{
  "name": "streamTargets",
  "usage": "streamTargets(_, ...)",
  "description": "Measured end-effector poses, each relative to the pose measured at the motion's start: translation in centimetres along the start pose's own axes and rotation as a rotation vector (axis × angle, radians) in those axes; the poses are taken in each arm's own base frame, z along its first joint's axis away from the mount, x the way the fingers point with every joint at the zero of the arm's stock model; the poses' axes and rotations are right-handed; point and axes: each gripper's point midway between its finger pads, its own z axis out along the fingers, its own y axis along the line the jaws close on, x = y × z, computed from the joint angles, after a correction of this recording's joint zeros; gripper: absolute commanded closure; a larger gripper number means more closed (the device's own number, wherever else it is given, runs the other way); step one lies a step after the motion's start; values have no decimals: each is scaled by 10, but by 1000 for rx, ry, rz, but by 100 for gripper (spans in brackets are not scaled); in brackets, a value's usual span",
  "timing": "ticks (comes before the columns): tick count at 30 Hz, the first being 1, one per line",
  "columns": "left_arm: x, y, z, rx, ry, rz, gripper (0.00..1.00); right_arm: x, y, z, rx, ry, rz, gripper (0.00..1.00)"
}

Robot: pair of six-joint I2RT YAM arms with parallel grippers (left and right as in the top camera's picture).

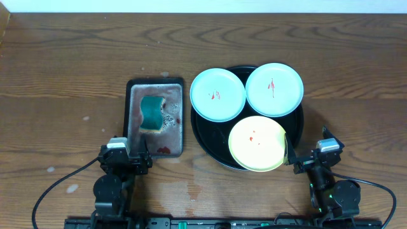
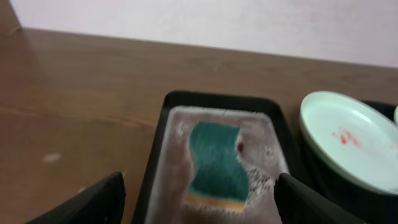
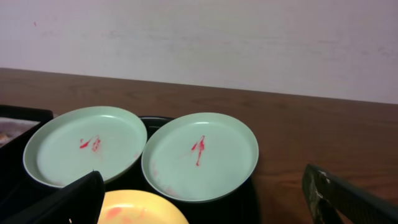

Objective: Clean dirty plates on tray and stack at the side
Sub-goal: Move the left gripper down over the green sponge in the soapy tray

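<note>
From overhead, all three plates sit on the tray (image 1: 198,135). The left mint plate (image 1: 217,95) and right mint plate (image 1: 274,88) lie side by side at the back, and the yellow plate (image 1: 256,144) is at the near edge, reaching out to the rim. Each plate carries small red smears. The left gripper (image 1: 126,154) stands spread at the near end of the pan (image 1: 135,121), where a green sponge (image 1: 152,113) lies in suds. The right gripper (image 1: 310,152) is also wide apart and empty, just beside the yellow plate's right edge. In the left wrist view, both dark fingers frame the sponge with nothing between them, so nothing is held. The sponge looks soft and wet and would likely squash when pinched across its short sides. In the right wrist view, the two mint plates look thin, stiff and light. Their glossy surfaces are probably slippery (more so once soapy), and their shallow upturned lips stand clear of the tray. I judge the lip the only sensible hold: one finger over and one under, at an edge that overhangs. A plate this light may skate under the sponge unless it is steadied.
</note>
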Motion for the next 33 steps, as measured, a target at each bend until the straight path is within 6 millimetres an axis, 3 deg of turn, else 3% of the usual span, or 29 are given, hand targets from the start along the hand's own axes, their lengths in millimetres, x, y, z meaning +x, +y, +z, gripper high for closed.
streamTargets(11,-12,-1,-3,-12,108,0,23,3,0,-3,1,53,76,1)
streamTargets(21,-17,-16,23,23,368,-18,23,2,3,-9,-4,213,116,1)
streamTargets(25,-16,-18,23,16,512,-19,23,0,5,-8,-15,310,133,1)
streamTargets(28,-29,-23,23,25,569,-25,23,1,9,-5,-32,410,152,1)
streamTargets(33,-30,-35,6,75,712,-62,23,7,13,-2,-46,637,191,1)
